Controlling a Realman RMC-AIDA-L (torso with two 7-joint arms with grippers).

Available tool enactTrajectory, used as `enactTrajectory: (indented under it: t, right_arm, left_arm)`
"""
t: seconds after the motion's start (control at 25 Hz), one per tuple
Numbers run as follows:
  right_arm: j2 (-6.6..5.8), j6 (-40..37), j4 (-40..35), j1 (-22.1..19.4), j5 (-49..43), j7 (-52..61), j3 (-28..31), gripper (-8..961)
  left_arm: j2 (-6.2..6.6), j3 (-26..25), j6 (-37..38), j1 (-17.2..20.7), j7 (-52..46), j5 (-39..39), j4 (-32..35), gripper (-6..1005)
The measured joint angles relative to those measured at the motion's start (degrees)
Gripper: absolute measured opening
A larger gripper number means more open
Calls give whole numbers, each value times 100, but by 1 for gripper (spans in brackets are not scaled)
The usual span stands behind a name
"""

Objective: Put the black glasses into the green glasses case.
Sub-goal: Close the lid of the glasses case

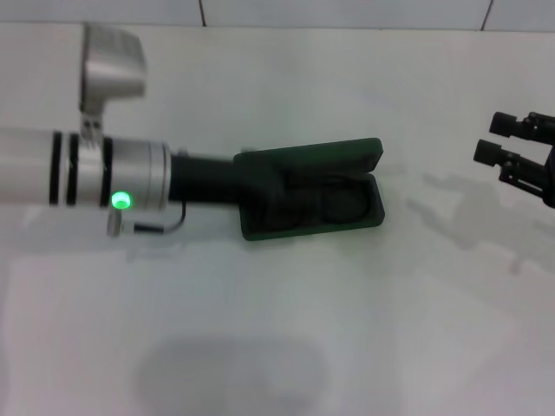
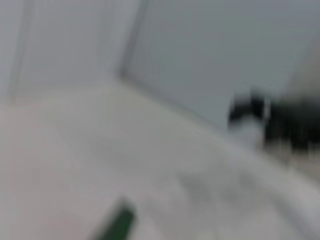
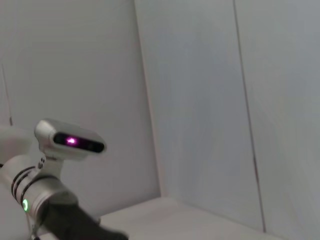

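Note:
The green glasses case (image 1: 347, 156) lies open at the table's middle, lid tipped back. Dark rounded shapes in its tray look like the black glasses (image 1: 334, 204), lying inside. My left gripper (image 1: 264, 186) is above the case's left half and middle, black against the dark tray. A green corner of the case (image 2: 117, 225) shows in the left wrist view. My right gripper (image 1: 496, 140) hovers open at the far right, well away from the case, with nothing between its fingers.
The white table (image 1: 277, 347) carries nothing else. A tiled wall (image 1: 347, 13) runs along its far edge. The left arm (image 3: 45, 195) appears in the right wrist view in front of wall panels.

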Motion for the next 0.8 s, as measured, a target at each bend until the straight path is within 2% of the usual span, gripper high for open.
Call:
enactTrajectory:
  t: [0.16, 0.2, 0.32, 0.44, 0.6, 0.8]
  right_arm:
    - [-2, -3, 227, -27, 312, -268, 53, 458]
    - [-5, -16, 282, -30, 383, -327, 57, 457]
    - [-16, -29, 366, -51, 467, -405, 59, 457]
    - [-16, -30, 433, -61, 468, -429, 61, 457]
    - [-15, -29, 519, -65, 470, -445, 61, 458]
    - [-15, -29, 528, -92, 473, -450, 61, 458]
  left_arm:
    - [9, -410, -518, -120, -229, -511, 72, 614]
    - [13, -506, -933, -261, -357, -434, 48, 615]
    - [13, -493, -1568, -495, -497, -144, 10, 615]
    - [-18, -486, -2153, -778, -790, 524, 2, 616]
    - [-24, -432, -2298, -1031, -1073, 1266, -62, 616]
    - [-8, -4, -2279, -1105, -1228, 1487, -131, 617]
